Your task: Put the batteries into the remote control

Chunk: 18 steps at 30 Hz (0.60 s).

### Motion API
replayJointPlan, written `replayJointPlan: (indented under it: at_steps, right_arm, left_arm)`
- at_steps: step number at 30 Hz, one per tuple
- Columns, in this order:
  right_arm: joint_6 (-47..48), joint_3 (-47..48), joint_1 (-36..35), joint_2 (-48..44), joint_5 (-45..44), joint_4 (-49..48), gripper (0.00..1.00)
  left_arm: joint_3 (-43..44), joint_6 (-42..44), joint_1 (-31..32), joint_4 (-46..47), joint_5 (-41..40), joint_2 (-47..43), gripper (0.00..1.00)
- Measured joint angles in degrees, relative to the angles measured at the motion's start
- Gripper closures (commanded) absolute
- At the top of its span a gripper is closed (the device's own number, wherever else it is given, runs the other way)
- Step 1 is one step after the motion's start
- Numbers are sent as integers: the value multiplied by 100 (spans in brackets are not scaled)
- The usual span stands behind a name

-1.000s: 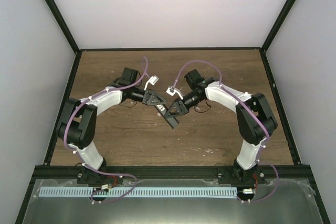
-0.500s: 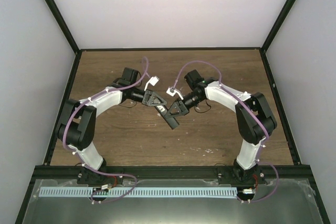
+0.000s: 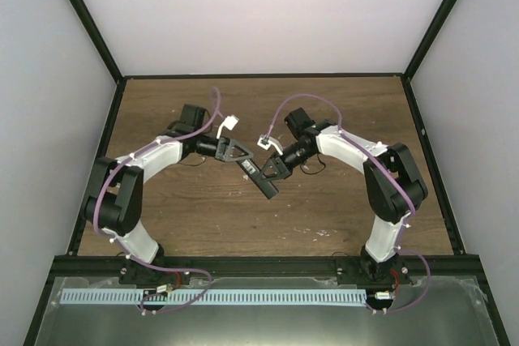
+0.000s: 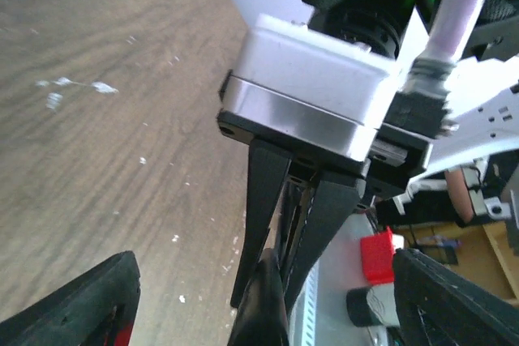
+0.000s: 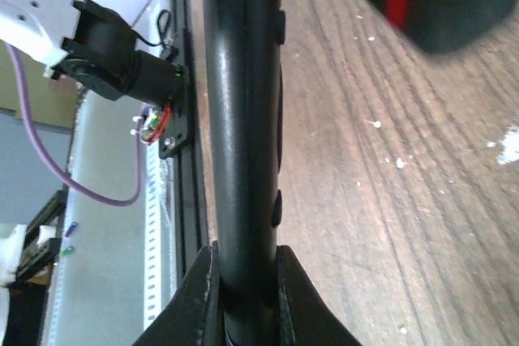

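Moved: white left arm (image 3: 154, 155) drawn back toward its own side. Left claw (image 3: 241, 157), earlier closed at the remote, now spread wide, with the bar's end between its fingers, untouched.
Right claw (image 3: 266, 173): narrow, clamped around the middle of the slim black rectangular remote control (image 3: 265, 185).
Location: mid brown wood-grain worktop (image 3: 340, 208), between the claws, bar angled toward the near edge.

Left end effector (image 3: 243, 158) and right end effector (image 3: 263, 170) sit nearly tip to tip, with no passable gap between them. The remote control (image 3: 265, 185) juts from the right end effector and blocks its near-left side. The desk (image 3: 324, 208) is open outboard of both.
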<state>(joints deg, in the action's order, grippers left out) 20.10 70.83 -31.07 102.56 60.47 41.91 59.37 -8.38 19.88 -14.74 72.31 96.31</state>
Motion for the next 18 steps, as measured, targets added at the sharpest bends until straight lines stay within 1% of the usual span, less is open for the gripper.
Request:
replayJointPlan:
  at_steps: [2,5,8,12,15,18]
  right_arm:
    - [-11,-7,0,-9,-173,-17,99]
    - [-90,-15,-2,-39,-590,-52,99]
    - [-262,-15,-9,-90,-1287,-98,99]
    - [-592,-11,-22,-227,-2481,-122,99]
    - [-857,94,-74,-308,-3589,-74,99]
    - [-1119,306,-299,-310,-4955,-35,99]
  left_arm:
    - [-181,-179,-214,249,-63,-155,12]
    - [-584,-566,-748,741,-260,-487,10]
    - [-946,-942,-1364,1095,-597,-883,10]
    - [-1067,-1121,-1816,1169,-1213,-1377,9]
    - [-1060,-1158,-1888,1145,-1716,-1764,9]
    - [-1016,-1231,-1888,1067,-2214,-2041,9]
